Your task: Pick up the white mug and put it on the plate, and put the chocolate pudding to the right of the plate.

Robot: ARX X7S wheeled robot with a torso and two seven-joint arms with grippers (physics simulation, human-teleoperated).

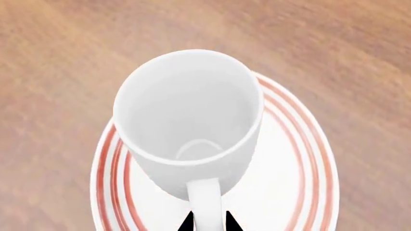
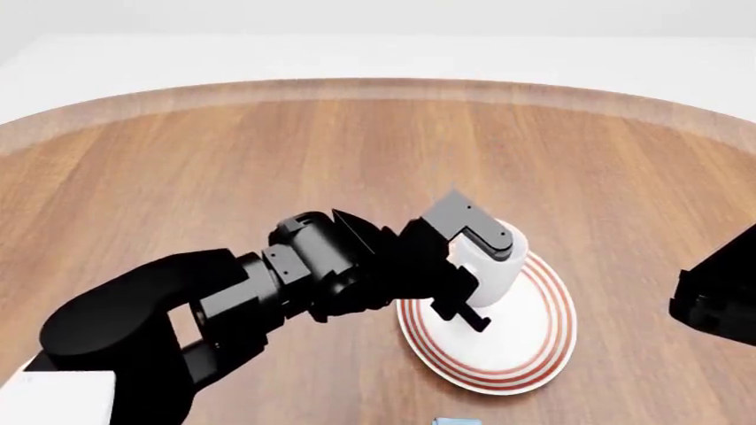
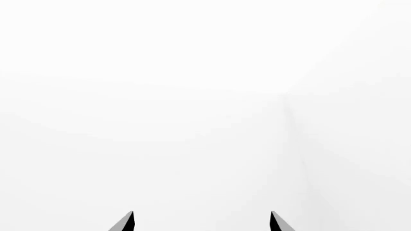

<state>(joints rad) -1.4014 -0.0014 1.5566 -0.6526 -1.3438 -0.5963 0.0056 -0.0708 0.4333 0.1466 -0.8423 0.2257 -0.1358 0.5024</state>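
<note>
White mug [image 1: 189, 120] is held upright just above the plate [image 1: 289, 192], which is lying toward the near right part of the wooden surface [image 2: 236, 177]. Left pincer [image 1: 209, 222] is clamped on the mug's handle [image 1: 205, 202]. Right pincer [image 3: 200, 222] is hanging with its tips apart, facing blank white. A blue scrap at the near edge is too cropped to identify.

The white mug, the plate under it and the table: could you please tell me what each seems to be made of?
The white mug looks like glazed ceramic: plain, smooth, softly glossy walls with a thick rim. The plate seems to be the same kind of glazed ceramic, white with thin red rings painted near its rim. The table looks like wood with a matte finish, showing streaky brown grain, though a printed laminate cannot be ruled out.
</note>
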